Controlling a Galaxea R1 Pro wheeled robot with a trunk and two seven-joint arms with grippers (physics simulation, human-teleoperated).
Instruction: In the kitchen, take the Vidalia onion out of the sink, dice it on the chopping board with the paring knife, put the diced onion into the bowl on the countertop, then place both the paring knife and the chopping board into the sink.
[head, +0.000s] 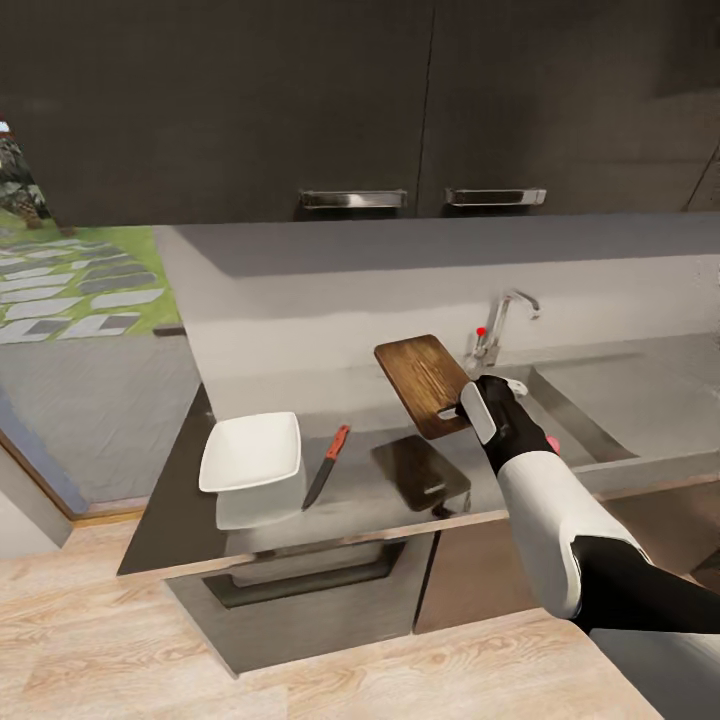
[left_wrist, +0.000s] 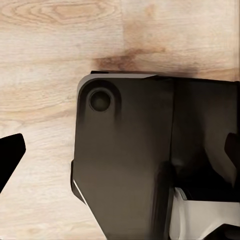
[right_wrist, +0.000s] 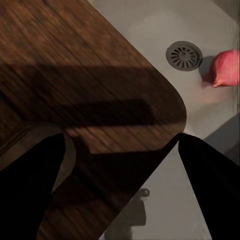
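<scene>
My right gripper (head: 478, 408) is shut on the handle-hole end of the dark brown chopping board (head: 424, 379), holding it tilted in the air above the countertop (head: 350, 522), just left of the sink (head: 600, 395). In the right wrist view the chopping board (right_wrist: 85, 90) lies between the fingers of the right gripper (right_wrist: 120, 185), over the sink's basin. The pinkish Vidalia onion (right_wrist: 227, 67) rests by the drain (right_wrist: 184, 55); a sliver of the onion (head: 551, 443) peeks past my arm. The paring knife (head: 327, 465) lies beside the white bowl (head: 252, 452). My left gripper (left_wrist: 122, 155) hangs open over the floor.
The chrome tap (head: 508, 318) with its red-tipped knob (head: 481, 331) stands behind the board. The board's dark shadow (head: 420, 472) falls on the worktop. Dark wall cabinets (head: 400, 100) hang above. My base (left_wrist: 125, 165) and the wooden floor (left_wrist: 45, 60) lie below the left gripper.
</scene>
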